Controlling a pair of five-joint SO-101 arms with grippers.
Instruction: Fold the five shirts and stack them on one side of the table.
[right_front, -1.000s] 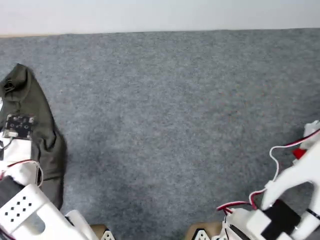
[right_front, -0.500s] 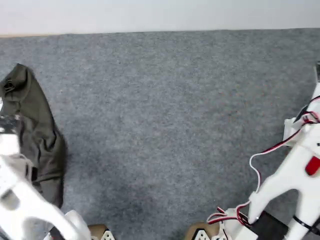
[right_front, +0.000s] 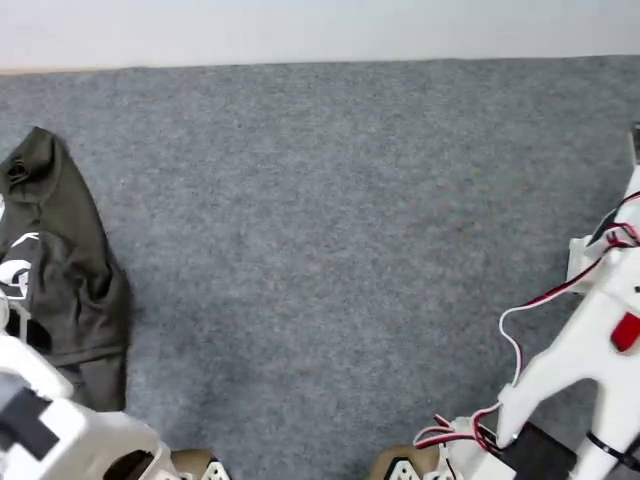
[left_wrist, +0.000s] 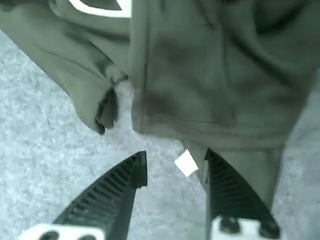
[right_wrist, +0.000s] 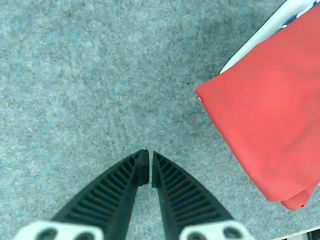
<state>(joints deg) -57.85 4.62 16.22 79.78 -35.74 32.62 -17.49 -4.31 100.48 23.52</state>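
Left claw (left_wrist: 175, 167) stands with its black ribbed fingers apart, tips at the hem of a dark olive shirt (left_wrist: 210, 75), with a small white tag (left_wrist: 186, 163) lying between them. Whether either finger touches the cloth cannot be told.

The high view places that crumpled shirt (right_front: 65, 260) at the left edge of the grey felt-covered worktop (right_front: 350, 250), with the white left arm (right_front: 55, 430) just beside its near end. A white print (right_front: 15, 275) on the shirt is visible from above, and the left wrist view catches part of it (left_wrist: 100, 7).

Right claw (right_wrist: 149, 160) has its fingers together, gripping nothing, over bare grey surface. Its wrist view records a red folded shirt (right_wrist: 265, 120) near the claw, resting on a white cloth (right_wrist: 280, 20). From above, the white right arm (right_front: 590, 360) stands at the worktop's right edge.
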